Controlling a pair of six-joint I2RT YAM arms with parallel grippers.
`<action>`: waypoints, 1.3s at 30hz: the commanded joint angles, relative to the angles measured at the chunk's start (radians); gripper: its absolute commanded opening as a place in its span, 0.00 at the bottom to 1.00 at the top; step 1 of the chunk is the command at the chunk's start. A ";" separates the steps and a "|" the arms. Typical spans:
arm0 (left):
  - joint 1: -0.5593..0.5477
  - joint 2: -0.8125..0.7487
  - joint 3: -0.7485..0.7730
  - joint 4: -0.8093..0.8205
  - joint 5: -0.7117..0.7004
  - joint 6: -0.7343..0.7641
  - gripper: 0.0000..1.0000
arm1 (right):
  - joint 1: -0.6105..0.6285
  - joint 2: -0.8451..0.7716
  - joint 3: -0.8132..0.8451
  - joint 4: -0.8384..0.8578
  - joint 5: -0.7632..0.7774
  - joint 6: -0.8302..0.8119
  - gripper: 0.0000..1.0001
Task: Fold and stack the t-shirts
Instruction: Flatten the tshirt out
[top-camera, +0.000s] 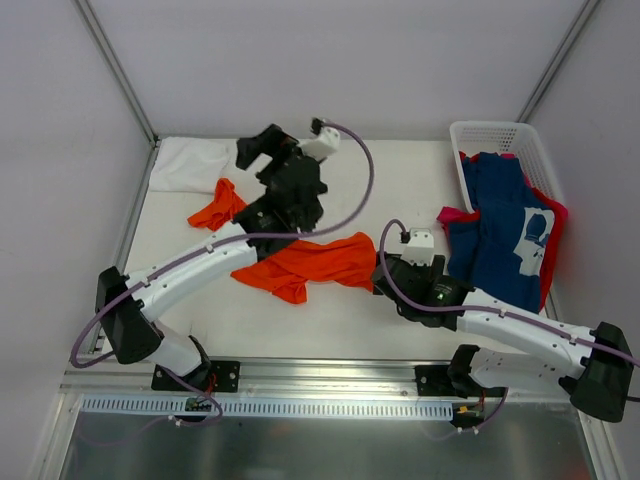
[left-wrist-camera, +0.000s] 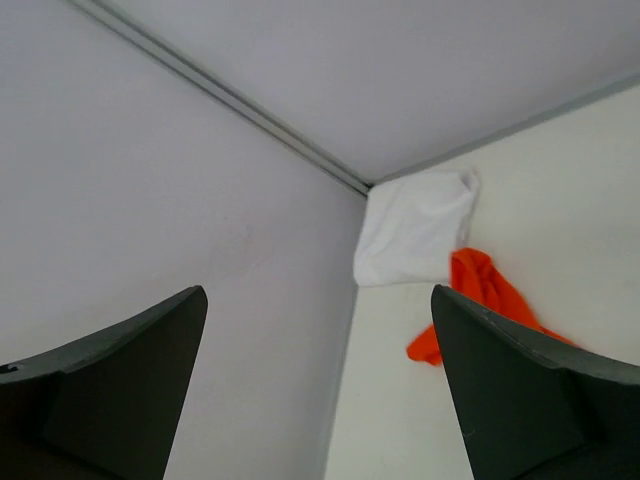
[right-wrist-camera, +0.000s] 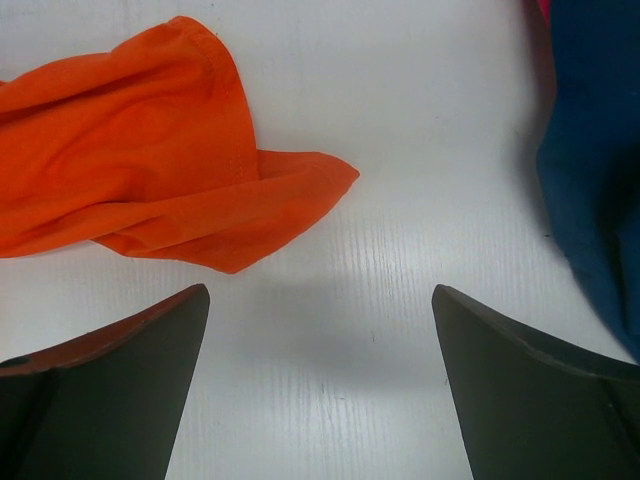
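The bright orange t-shirt (top-camera: 310, 262) lies crumpled mid-table, one end (top-camera: 218, 208) reaching back left. A folded white t-shirt (top-camera: 190, 163) lies in the back left corner. The navy t-shirt with white print (top-camera: 505, 230) hangs out of the basket over a pink-red one (top-camera: 556, 222). My left gripper (top-camera: 262, 148) is open and empty, raised above the table; its view shows the white shirt (left-wrist-camera: 415, 228) and an orange end (left-wrist-camera: 480, 290). My right gripper (top-camera: 380, 272) is open and empty just right of the orange shirt (right-wrist-camera: 130, 190), low over bare table (right-wrist-camera: 320, 290), with the navy shirt (right-wrist-camera: 595, 180) to its right.
The white lattice basket (top-camera: 500, 135) stands at the back right corner. Grey walls close in the table at the left, back and right. The left arm (top-camera: 200, 265) reaches across the orange shirt's left part.
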 joint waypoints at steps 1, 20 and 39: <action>-0.143 0.022 -0.041 -0.231 -0.182 -0.165 0.96 | 0.006 0.011 0.009 0.017 0.013 0.039 0.99; -0.203 -0.186 -0.353 -0.683 0.764 -1.094 0.97 | 0.021 -0.064 0.005 -0.067 0.037 0.073 1.00; -0.088 -0.403 -0.775 -0.589 1.169 -1.403 0.92 | 0.023 -0.022 -0.034 -0.005 0.027 0.082 1.00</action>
